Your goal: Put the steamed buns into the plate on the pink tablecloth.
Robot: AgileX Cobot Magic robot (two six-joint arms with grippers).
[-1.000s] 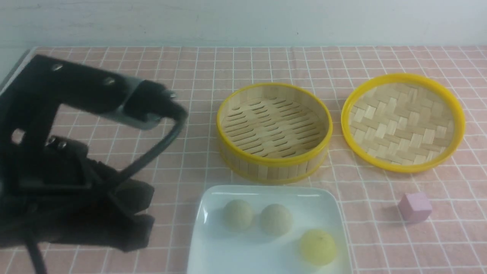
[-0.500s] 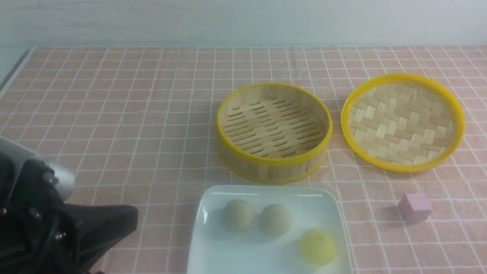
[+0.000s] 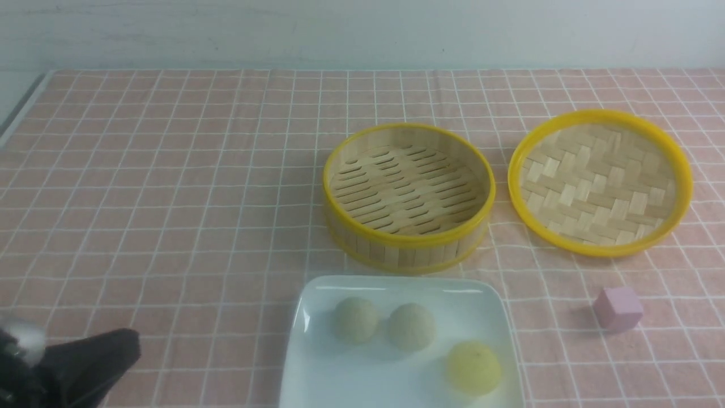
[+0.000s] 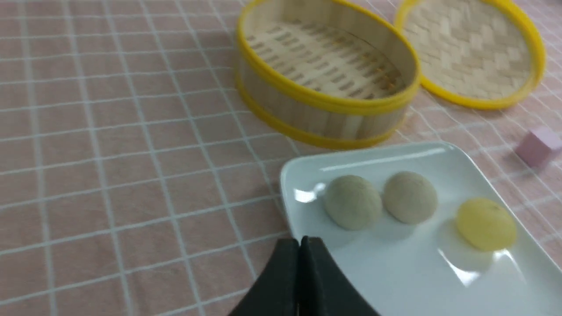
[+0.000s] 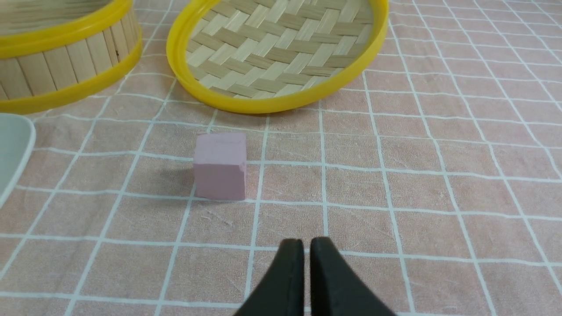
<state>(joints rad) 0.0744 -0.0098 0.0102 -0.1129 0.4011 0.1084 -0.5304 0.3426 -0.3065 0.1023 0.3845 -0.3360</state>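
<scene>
Pink tablecloth (image 3: pixel 170 187) bears plate (image 3: pixel 317 362) holding three steamed buns (image 3: pixel 412 326).

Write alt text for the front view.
Three steamed buns sit on a white plate on the pink tablecloth, near an empty bamboo steamer, its lid and a pink cube.
</scene>
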